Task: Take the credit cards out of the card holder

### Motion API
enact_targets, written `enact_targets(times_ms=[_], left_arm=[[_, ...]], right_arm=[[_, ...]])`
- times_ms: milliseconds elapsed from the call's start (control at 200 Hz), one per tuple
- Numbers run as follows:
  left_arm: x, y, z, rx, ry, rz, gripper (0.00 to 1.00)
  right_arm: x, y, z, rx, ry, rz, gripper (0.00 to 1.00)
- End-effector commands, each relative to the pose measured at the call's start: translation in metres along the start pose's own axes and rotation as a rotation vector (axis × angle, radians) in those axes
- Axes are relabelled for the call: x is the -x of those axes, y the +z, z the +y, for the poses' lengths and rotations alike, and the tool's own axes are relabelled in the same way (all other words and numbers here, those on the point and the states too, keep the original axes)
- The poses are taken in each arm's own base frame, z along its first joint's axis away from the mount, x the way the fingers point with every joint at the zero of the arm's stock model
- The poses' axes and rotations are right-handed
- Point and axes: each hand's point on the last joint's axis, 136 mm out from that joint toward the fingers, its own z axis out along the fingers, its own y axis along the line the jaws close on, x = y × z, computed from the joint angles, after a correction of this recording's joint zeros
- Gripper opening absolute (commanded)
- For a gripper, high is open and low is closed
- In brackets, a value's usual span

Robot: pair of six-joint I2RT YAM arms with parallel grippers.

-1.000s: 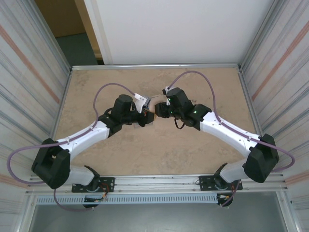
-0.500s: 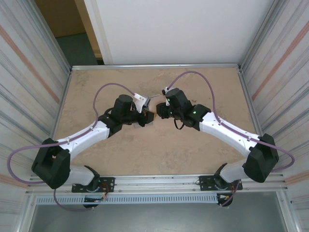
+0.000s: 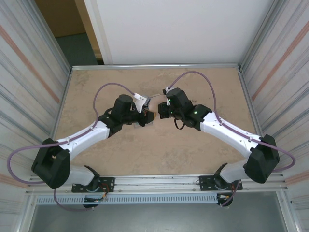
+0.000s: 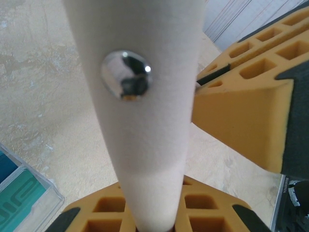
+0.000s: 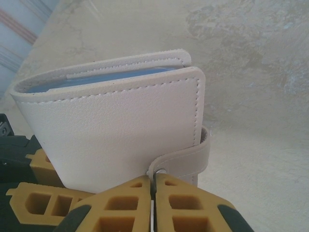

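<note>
A beige marbled counter sits between ribbed metal walls, with a white panel behind. Two arms meet mid-counter at one beige card holder. The left claw clamps its body, and the right claw is pinched on its closing tab. One teal card in clear plastic lies on the counter.

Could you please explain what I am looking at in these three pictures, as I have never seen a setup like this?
These are two robot arms, the left arm and the right arm, bolted at the near edge of a table. Each ends in a two-finger gripper. The top view looks down on both arms; the other two pictures come from cameras on the wrists. On the table lies a teal card in a clear sleeve. The left gripper clamps a beige card holder, whose metal snap faces its camera. The right gripper is shut on the holder's closing tab.
</note>
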Motion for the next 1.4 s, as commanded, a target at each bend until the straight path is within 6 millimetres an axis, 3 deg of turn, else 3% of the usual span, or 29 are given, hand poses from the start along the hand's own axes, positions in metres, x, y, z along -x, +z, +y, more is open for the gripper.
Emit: enact_targets(times_ms=[0, 1133, 1258, 1398], left_arm=[[0.023, -0.005, -0.016, -0.043, 0.035, -0.063, 0.0], [0.023, -0.007, -0.017, -0.043, 0.033, -0.069, 0.0], [0.024, -0.008, -0.018, -0.05, 0.04, -0.068, 0.0], [0.025, -0.011, -0.023, -0.088, 0.058, -0.063, 0.0]], right_arm=[[0.005, -0.007, -0.018, -0.047, 0.046, -0.029, 0.06], [0.01, -0.024, -0.031, 0.004, 0.11, -0.083, 0.0], [0.01, -0.028, -0.036, 0.003, 0.112, -0.093, 0.08], [0.011, -0.034, -0.043, 0.025, 0.126, -0.116, 0.26]])
